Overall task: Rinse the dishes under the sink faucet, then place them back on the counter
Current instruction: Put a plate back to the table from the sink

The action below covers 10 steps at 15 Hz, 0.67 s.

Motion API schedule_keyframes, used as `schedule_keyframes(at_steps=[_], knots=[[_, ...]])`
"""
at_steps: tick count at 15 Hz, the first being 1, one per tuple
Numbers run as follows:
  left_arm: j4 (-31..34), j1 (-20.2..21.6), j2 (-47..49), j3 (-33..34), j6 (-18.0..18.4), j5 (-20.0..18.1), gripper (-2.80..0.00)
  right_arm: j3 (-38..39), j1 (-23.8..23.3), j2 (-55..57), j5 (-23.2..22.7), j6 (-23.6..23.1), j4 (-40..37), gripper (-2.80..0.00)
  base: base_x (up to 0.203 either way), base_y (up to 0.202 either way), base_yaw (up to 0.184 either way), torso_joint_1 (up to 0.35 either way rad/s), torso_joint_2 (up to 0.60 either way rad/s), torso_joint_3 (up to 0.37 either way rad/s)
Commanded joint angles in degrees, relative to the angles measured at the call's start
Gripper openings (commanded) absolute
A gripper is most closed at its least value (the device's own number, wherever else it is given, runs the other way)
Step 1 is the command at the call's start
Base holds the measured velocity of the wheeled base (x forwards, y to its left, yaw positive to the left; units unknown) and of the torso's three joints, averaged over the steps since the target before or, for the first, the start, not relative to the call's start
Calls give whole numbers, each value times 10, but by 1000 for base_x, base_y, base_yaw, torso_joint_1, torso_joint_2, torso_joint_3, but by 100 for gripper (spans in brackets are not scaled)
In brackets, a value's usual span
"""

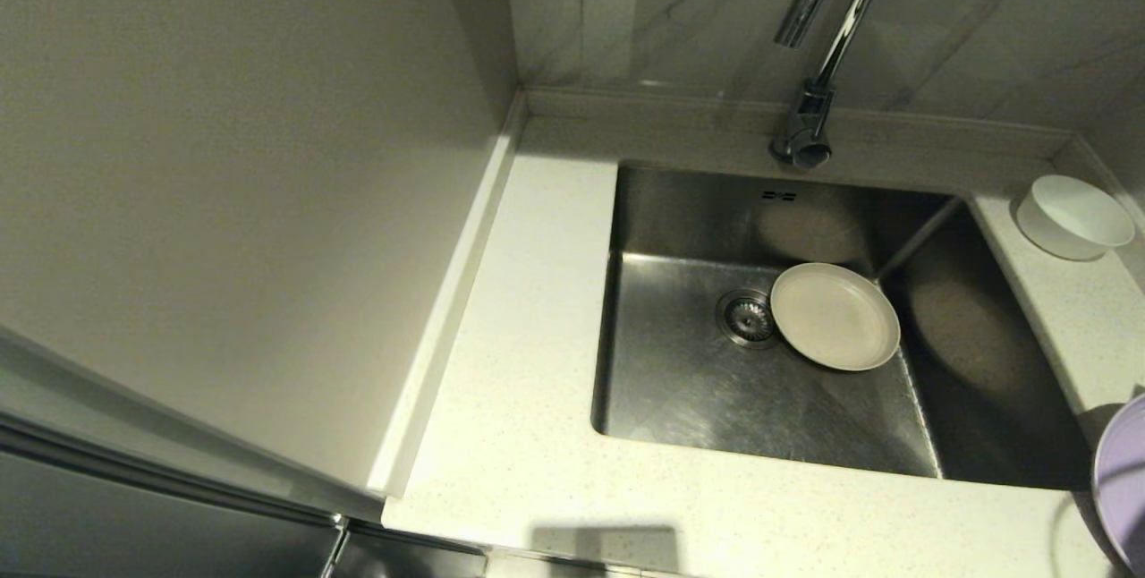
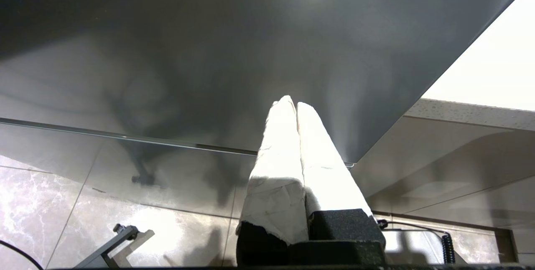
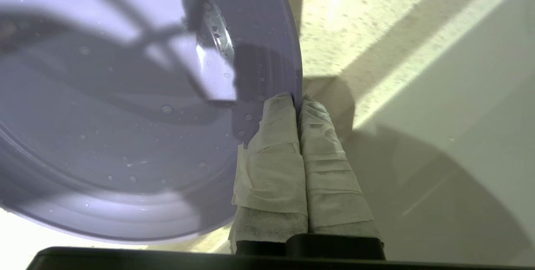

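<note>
A beige plate (image 1: 835, 316) lies in the steel sink (image 1: 689, 381), beside the round drain (image 1: 746, 317). The chrome faucet (image 1: 827, 41) rises behind the basin. A white bowl (image 1: 1072, 216) stands on the counter (image 1: 519, 435) at the back right. At the right edge of the head view, part of a lavender plate (image 1: 1122, 480) shows over the counter. My right gripper (image 3: 297, 99) is shut on that lavender plate's (image 3: 125, 115) rim; water drops sit on it. My left gripper (image 2: 291, 103) is shut and empty, down below counter level.
A tall pale wall panel (image 1: 233, 184) borders the counter on the left. Grey marbled tiles (image 1: 984, 14) back the sink. In the left wrist view a dark cabinet face (image 2: 209, 52) and a tiled floor (image 2: 50, 203) lie in front of the gripper.
</note>
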<state>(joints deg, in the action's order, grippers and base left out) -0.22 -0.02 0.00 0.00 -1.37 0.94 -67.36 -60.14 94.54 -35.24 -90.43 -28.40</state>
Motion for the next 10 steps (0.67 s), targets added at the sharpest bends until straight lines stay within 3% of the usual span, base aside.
schedule_keyframes(at_steps=[1, 3, 4, 10], knots=[[0, 0, -1, 0, 0, 0, -280, 15, 0, -8, -3, -8, -2, -280, 0, 0, 0, 0, 0, 0], [0, 0, -1, 0, 0, 0, -280, 19, 1, -9, -4, -9, -1, -280, 0, 0, 0, 0, 0, 0], [0, 0, -1, 0, 0, 0, -280, 19, 1, -9, -4, -12, -1, 0, 0, 0, 0, 0, 0, 0], [0, 0, -1, 0, 0, 0, -280, 19, 2, -8, -4, -19, -1, 0, 0, 0, 0, 0, 0, 0]])
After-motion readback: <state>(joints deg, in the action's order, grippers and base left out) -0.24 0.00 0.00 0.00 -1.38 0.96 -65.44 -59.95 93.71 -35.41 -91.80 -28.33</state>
